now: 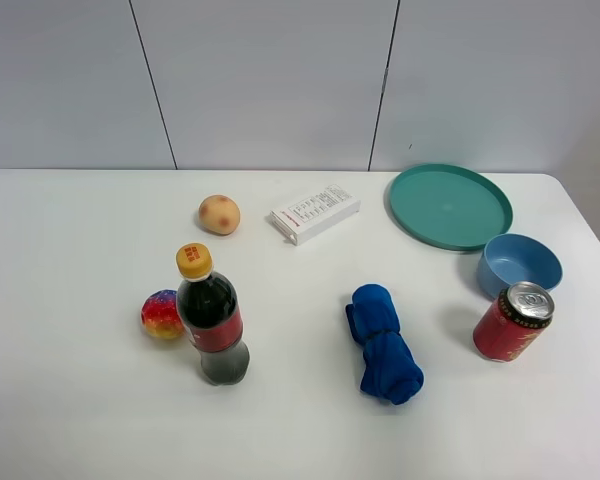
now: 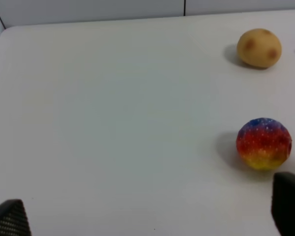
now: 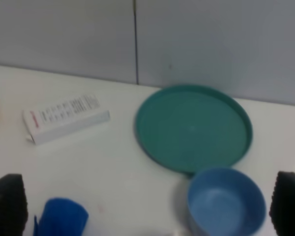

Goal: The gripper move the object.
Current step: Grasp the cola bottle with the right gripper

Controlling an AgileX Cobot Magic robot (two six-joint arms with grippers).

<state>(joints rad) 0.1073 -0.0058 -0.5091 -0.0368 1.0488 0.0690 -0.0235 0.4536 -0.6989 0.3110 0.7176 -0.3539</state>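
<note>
**Cola bottle** (image 1: pixel 211 318): upright, yellow cap on, lower left of centre in the high view, on the white surface (image 1: pixel 70 400). No claw touches it.
**Rainbow ball** (image 1: pixel 161 313): just beside the bottle, to its left.
**Blue cloth** (image 1: pixel 384 345), **red can** (image 1: pixel 513 322): well apart, to the right.
**Left claw** (image 2: pixel 147 216): jaws spread wide, empty, facing the ball.
**Right claw** (image 3: pixel 147 206): jaws spread, empty, facing teal plate (image 3: pixel 191 128) and blue bowl (image 3: pixel 226 201).
**Progress:** judged nil. Approach, grasp and move all remain.

Teal plate (image 1: pixel 450 205) beside blue bowl (image 1: pixel 520 265); red can (image 1: pixel 513 322) (upright); blue cloth (image 1: pixel 384 343).
</note>
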